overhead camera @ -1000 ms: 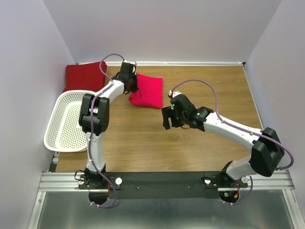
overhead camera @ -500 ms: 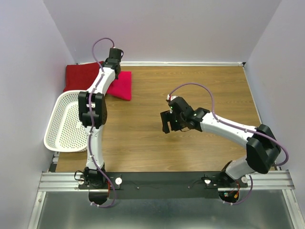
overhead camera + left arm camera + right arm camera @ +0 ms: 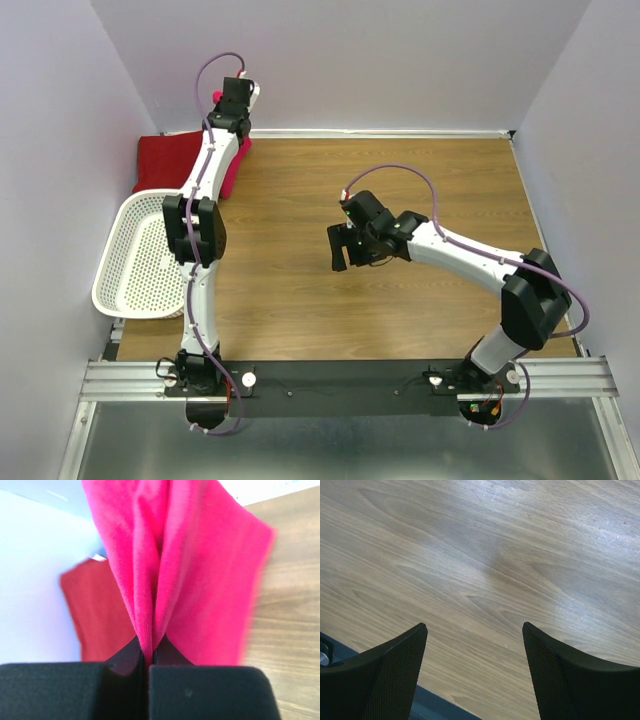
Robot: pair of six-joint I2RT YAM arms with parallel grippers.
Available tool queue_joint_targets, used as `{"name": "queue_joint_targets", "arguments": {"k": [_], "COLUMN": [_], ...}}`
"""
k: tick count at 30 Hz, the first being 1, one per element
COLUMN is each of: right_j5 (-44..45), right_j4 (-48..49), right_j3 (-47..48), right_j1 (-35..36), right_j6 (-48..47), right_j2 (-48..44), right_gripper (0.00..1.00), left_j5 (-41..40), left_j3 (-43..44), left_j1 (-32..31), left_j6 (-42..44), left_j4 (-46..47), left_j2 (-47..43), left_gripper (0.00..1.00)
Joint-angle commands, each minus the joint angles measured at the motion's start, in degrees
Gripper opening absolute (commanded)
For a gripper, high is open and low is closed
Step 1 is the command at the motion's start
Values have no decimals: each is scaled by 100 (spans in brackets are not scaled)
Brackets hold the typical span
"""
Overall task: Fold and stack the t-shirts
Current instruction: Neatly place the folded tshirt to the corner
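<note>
Listing what we find on the wooden table, entry by entry.

Left gripper: its jaws are pressed together and clamped on a pinch of the crimson-pink t-shirt. The fabric falls away from the grip in long folds. From above, we place this gripper at the far left corner, raised close to the back wall, with pink cloth showing beneath the forearm.

Darker red t-shirt: this lies flat in the far left corner against the side wall. In the left wrist view we see it behind the hanging pink one.

Right gripper: its jaws stand wide apart with nothing between them. It is over bare wood near the middle of the table, well apart from both shirts.

White perforated basket: this sits at the left edge, just beside the darker red t-shirt on its near side. The left arm crosses above its rim.
</note>
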Motion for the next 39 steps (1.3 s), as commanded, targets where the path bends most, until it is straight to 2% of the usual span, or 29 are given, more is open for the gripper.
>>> {"name": "queue_joint_targets", "arguments": {"k": [1,6,11,23,39], "right_j5": [-73,-91,-82,-65,252], "right_j4": [-367,-516,-675,-1158,-1440], "right_j3": [257,318,529,1021,1127], "right_j1": [-5,3,3,3,4], "right_j6": [166,298,429,614,658], "right_j2": [140,140,219,377,474], "right_gripper": [84,84,84,84,84], "left_j5": [-127,-399,-313,-356,-338], "left_j3": [334,588,852,958,984], "left_j1": [92,127,162,373,601], "left_j6": [290,378,378,562,870], "left_j4": [-79,-352,-501,-361,87], "left_j2": [-93,-111,-216,-217,-410], "left_gripper": [0,0,0,0,0]}}
